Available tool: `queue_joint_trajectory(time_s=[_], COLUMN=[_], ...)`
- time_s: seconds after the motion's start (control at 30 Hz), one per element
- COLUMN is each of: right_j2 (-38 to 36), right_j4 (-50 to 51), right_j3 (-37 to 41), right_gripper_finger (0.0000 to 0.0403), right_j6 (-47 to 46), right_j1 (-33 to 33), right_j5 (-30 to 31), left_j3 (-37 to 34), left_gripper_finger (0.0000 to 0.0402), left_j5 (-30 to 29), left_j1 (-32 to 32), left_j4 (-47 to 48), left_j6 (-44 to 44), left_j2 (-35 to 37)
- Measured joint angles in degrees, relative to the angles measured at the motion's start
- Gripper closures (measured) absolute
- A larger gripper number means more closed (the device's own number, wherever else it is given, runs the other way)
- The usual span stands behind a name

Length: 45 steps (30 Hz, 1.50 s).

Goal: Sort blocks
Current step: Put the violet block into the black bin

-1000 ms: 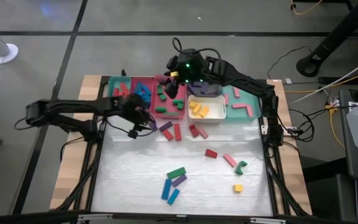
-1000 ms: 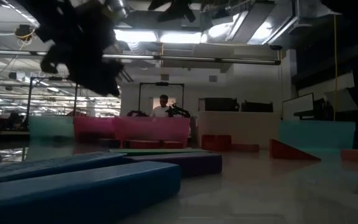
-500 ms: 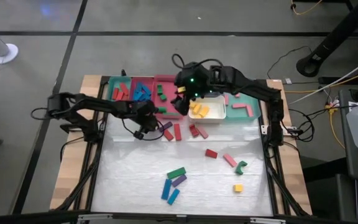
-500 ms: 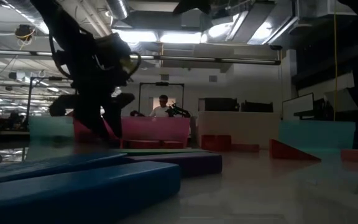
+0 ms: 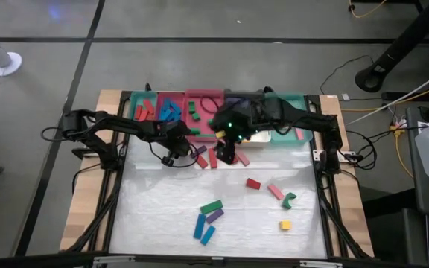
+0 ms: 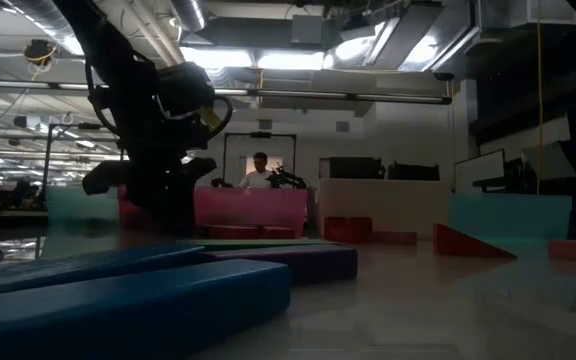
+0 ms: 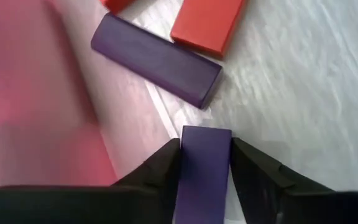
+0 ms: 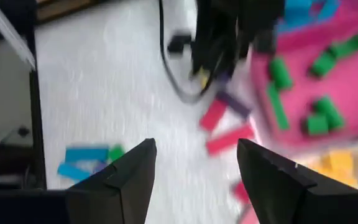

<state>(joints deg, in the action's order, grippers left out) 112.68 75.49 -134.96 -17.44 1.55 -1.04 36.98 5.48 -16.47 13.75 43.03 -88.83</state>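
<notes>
A purple block [image 7: 204,168] lies beside the pink tray [image 7: 42,124], and my left gripper [image 5: 179,154] is shut on it. In the low view, my left gripper [image 6: 168,210] reaches down to the table. Just beyond it lie another purple block [image 7: 157,59] and a red block [image 7: 207,25]. My right gripper [image 8: 194,180] stands open above the table, near the red blocks [image 5: 213,157], with nothing between its fingers. Several more blocks lie loose, such as a green one [image 5: 211,207] and a blue one [image 5: 199,225]. My left gripper pinches the purple block by its two long sides [image 7: 188,162], one finger on each. The fingers slant down from the table's left and lie along the block. The block's far end [image 7: 207,134] rests on the white table cover next to the pink tray.
Trays with sorted blocks line the far edge: teal [image 5: 141,109], pink [image 5: 199,112], white [image 5: 253,135], teal [image 5: 293,128]. Red [image 5: 253,183], pink [image 5: 275,192] and yellow [image 5: 284,224] blocks lie at mid and right. A person stands in the room behind [image 6: 260,172].
My left gripper has come down to the table, onto the purple block by the pink tray. My right gripper has left the trays and swung toward the near edge, tipping further down over the red blocks.
</notes>
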Motion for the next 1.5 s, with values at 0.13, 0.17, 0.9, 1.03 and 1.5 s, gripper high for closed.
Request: queue_joint_trajectory(time_s=[0.13,0.17,0.9,1.03,1.5], right_j2=[0.0,0.0,-0.2,-0.2,0.0], right_j4=[8.4,10.7,14.6,14.5,14.6], right_j3=[0.0,0.0,5.5,5.5,10.8], right_gripper_finger=[0.0178,0.0178,0.0178,0.0178,0.0178], right_j6=[-6.3,-8.8,-37.2,-40.9,-52.6], right_j1=[3.4,4.3,12.8,13.2,15.1], right_j5=[3.7,5.4,19.5,19.2,19.5], left_j3=[-0.1,-0.2,7.7,11.7,33.1], left_gripper_finger=[0.0323,0.0323,0.0316,0.0318,0.0303], left_j5=[-0.8,-0.7,7.1,5.9,5.6], left_j1=[1.0,1.4,1.5,-1.8,-12.1], left_j4=[0.8,1.1,-48.6,-53.3,-51.3], left_j6=[-5.6,-7.1,-21.7,-21.3,-22.5], left_j2=[2.1,2.9,5.7,-2.3,-28.9])
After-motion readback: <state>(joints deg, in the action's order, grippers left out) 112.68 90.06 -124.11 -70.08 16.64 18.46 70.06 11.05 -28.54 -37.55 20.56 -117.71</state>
